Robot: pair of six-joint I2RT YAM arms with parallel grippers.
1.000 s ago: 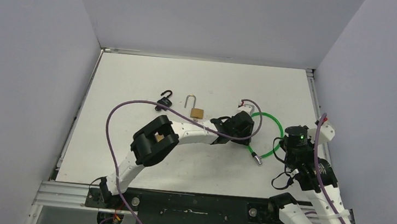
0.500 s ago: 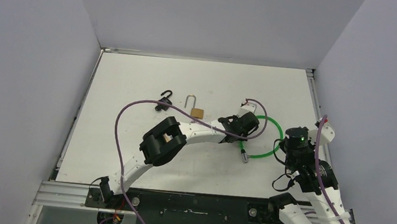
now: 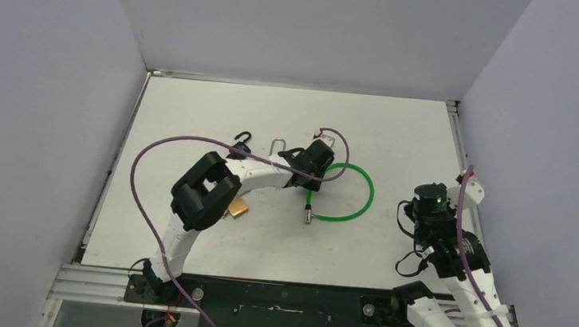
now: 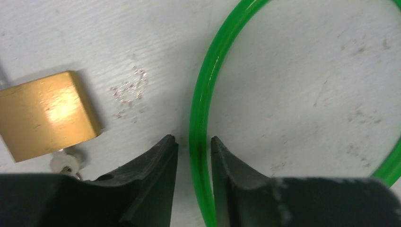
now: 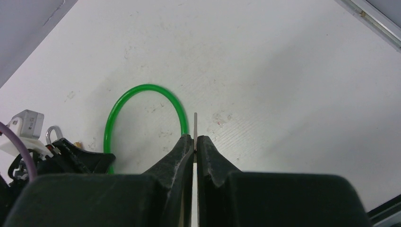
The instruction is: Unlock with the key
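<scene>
Beside the brass padlock (image 4: 45, 113), left gripper (image 4: 194, 144) straddles the green cable (image 4: 201, 109) — right gripper (image 5: 194, 142) (apart) clamps the key (image 5: 195, 124).

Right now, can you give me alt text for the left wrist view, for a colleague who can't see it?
The left gripper straddles a green cable loop on the white table, its two black fingers close on either side of the cable. A brass padlock body lies flat at the left edge, apart from the cable.
</scene>
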